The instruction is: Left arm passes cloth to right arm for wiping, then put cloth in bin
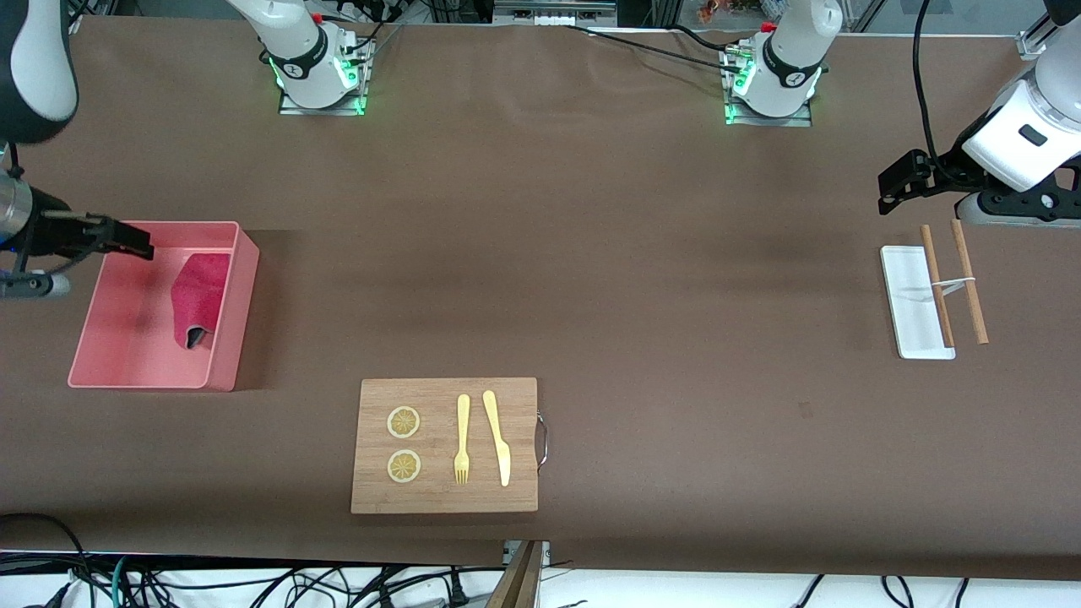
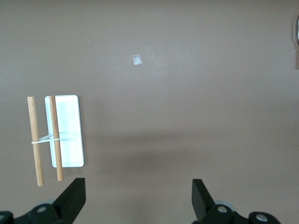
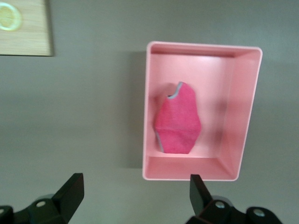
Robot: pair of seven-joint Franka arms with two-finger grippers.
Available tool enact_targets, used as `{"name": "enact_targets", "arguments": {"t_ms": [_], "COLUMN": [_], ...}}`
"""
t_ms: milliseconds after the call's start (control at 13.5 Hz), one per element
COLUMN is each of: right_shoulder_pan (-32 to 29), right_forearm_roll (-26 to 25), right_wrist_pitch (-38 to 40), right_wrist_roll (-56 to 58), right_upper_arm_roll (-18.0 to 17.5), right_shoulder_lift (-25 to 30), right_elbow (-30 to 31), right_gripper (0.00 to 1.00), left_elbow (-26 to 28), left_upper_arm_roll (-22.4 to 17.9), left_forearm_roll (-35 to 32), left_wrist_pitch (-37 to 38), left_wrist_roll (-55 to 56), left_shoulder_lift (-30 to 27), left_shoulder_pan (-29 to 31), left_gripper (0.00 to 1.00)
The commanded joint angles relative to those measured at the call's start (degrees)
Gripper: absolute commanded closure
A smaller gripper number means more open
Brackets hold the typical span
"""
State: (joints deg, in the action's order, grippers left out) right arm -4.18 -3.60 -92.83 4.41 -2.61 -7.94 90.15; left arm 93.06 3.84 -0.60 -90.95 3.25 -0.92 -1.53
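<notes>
The magenta cloth [image 1: 201, 295] lies crumpled inside the salmon-pink bin [image 1: 135, 333], leaning on the bin wall that faces the left arm's end of the table. My right gripper [image 1: 127, 241] hangs open and empty over the bin's edge closest to the robots' bases. In the right wrist view the cloth [image 3: 177, 122] and the bin [image 3: 202, 47] lie below the open right gripper [image 3: 135, 196], apart from it. My left gripper [image 1: 899, 181] waits open and empty in the air at the left arm's end of the table, and the left wrist view shows the white tray with the two banded sticks on the table below this gripper [image 2: 138, 196].
A wooden cutting board [image 1: 445, 498] near the front camera carries two lemon slices [image 1: 404, 422], a yellow fork [image 1: 462, 439] and a yellow knife [image 1: 498, 439]. A narrow white tray [image 1: 912, 325] with two banded wooden sticks [image 1: 969, 283] lies at the left arm's end.
</notes>
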Motion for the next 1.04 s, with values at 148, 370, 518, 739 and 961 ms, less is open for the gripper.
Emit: {"name": "enact_targets", "arguments": {"t_ms": [148,370,518,739,961], "right_shoulder_pan": [-0.5,-0.6,-0.6,-0.6,-0.6], "right_forearm_roll": [0.7,-0.1,0.5,0.7,0.6], "right_wrist_pitch": [2.3,2.6,4.8,6.5,6.5], "right_wrist_roll": [0.1,0.1,-1.0,-5.7,-5.5], "right_upper_arm_roll": [-1.3,-1.3,-1.4,-1.4,-1.6], "right_shoulder_lift": [5.2,7.4,7.4,7.4,7.3], "right_elbow": [0.5,-0.4,-0.5,-0.6,-0.6], "right_gripper": [0.00,0.00,0.00,0.00,0.00], "left_elbow": [0.0,0.0,0.0,0.0,0.0], "left_upper_arm_roll": [0.0,0.0,0.0,0.1,0.0], "left_forearm_roll": [0.9,0.9,0.9,0.9,0.9], "left_wrist_pitch": [0.0,0.0,0.0,0.0,0.0], "left_wrist_roll": [0.1,0.1,0.1,0.1,0.1], "left_shoulder_lift": [-0.7,-0.7,-0.7,-0.7,-0.7], "left_shoulder_pan": [0.1,0.1,0.1,0.1,0.1], "left_gripper": [0.00,0.00,0.00,0.00,0.00]}}
